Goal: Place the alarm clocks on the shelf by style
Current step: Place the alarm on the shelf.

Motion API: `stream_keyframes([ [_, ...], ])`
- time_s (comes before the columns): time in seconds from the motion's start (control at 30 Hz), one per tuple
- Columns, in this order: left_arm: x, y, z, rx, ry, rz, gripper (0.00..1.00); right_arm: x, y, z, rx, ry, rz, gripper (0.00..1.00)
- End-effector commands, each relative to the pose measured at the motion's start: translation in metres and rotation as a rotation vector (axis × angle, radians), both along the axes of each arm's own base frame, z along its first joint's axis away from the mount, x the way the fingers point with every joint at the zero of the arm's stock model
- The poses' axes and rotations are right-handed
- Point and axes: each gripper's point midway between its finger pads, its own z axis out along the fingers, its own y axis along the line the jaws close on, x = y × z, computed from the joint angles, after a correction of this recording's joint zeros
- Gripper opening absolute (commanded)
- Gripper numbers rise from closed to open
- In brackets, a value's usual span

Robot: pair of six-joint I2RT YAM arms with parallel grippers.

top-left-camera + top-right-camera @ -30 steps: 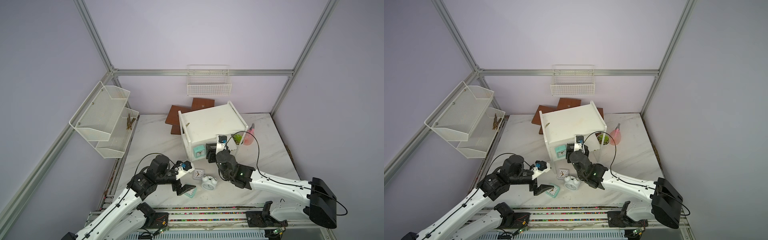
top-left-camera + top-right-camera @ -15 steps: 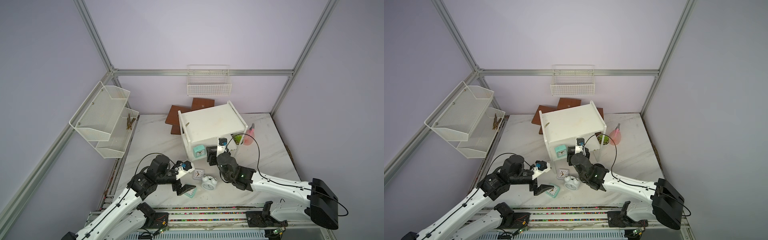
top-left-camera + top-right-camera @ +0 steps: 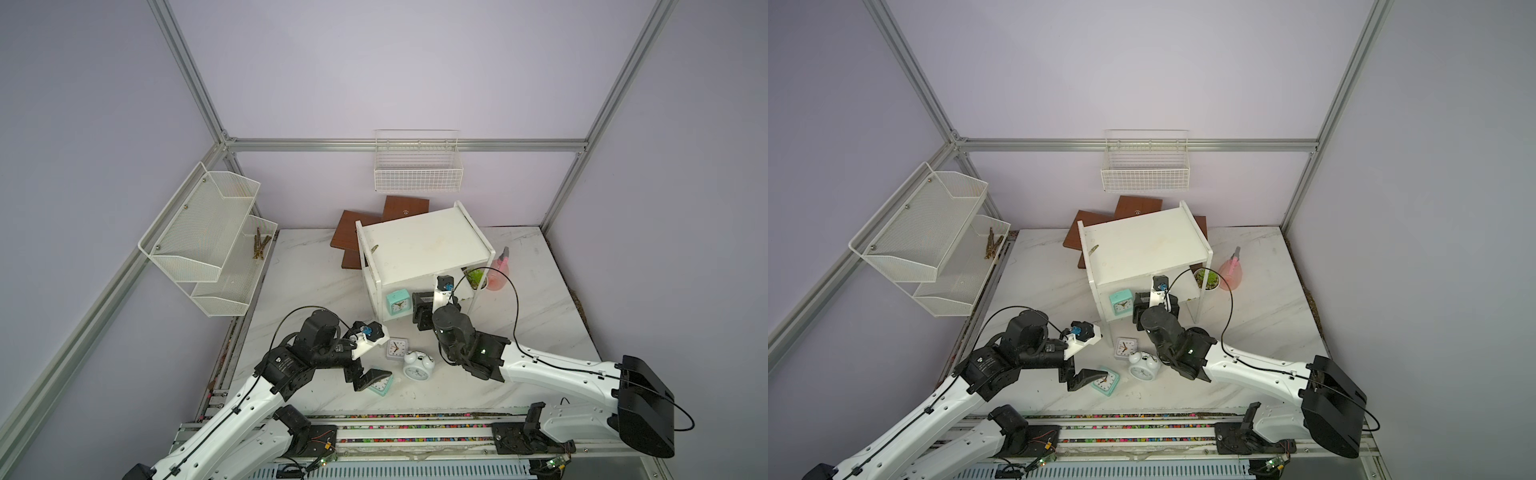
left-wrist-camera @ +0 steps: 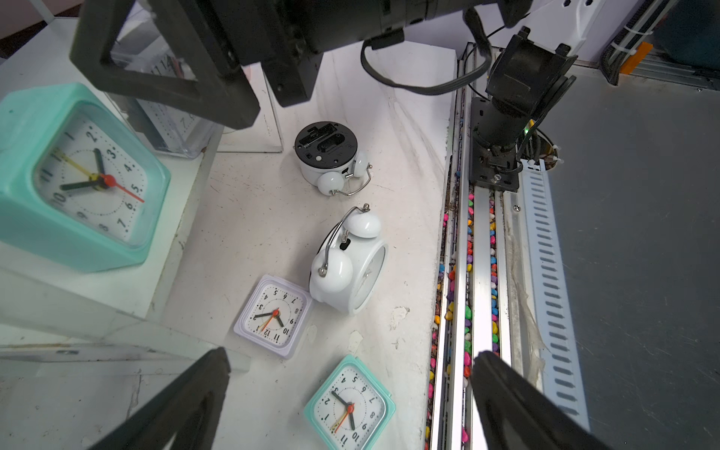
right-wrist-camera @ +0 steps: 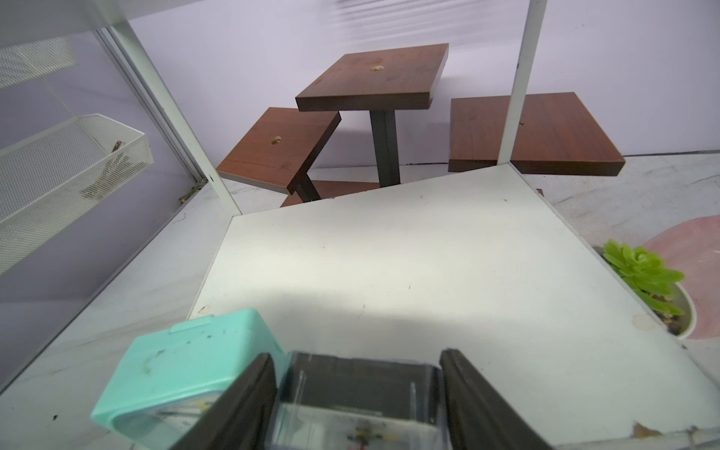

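Marble tabletop (image 4: 253, 218): left fingers (image 4: 187, 405) spread above mint clock (image 4: 348, 405) numbered 1–12; right fingers (image 5: 241, 409) flank clear-cased clock (image 5: 358, 374), grip unclear.

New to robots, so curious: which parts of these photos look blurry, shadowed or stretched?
Right wrist view: the greyish clock between the end effector fingers is blurred; shadow crosses the shelf board. Left wrist view: the near mint clock looms, lens-stretched. Both top views: soft, even light.

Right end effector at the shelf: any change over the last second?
Barely. The right end effector shifted a hair toward the front, now straddling the grey clock beside the shelved mint clock on the shelf's lower board; grip unclear. The left end effector, open above the table's mint clock, and every clock stayed put.
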Motion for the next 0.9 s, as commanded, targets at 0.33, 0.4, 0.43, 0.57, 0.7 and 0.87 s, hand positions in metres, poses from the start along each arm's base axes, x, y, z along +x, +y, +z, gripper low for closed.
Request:
stream_keyframes([
  [0.33, 0.001, -0.001, 0.002, -0.016, -0.031, -0.012, 1.00, 0.000, -0.003, -0.006, -0.038, 0.035, 0.003, 0.84],
  [0.4, 0.001, -0.001, 0.002, -0.017, -0.030, -0.012, 1.00, -0.002, -0.005, -0.006, -0.039, 0.037, 0.003, 0.85],
  [0.43, 0.001, -0.001, 0.002, -0.016, -0.031, -0.012, 1.00, -0.002, -0.005, -0.006, -0.038, 0.038, 0.002, 0.85],
  [0.57, 0.001, -0.002, 0.001, -0.016, -0.030, -0.014, 1.00, -0.005, -0.008, -0.004, -0.036, 0.038, 0.008, 0.86],
  [0.7, 0.001, -0.002, 0.000, -0.010, -0.037, -0.019, 1.00, -0.008, -0.007, 0.000, -0.034, 0.039, 0.037, 0.87],
  [0.87, 0.001, -0.001, -0.009, 0.026, -0.069, -0.048, 1.00, -0.015, -0.011, 0.005, -0.035, 0.050, 0.060, 0.89],
])
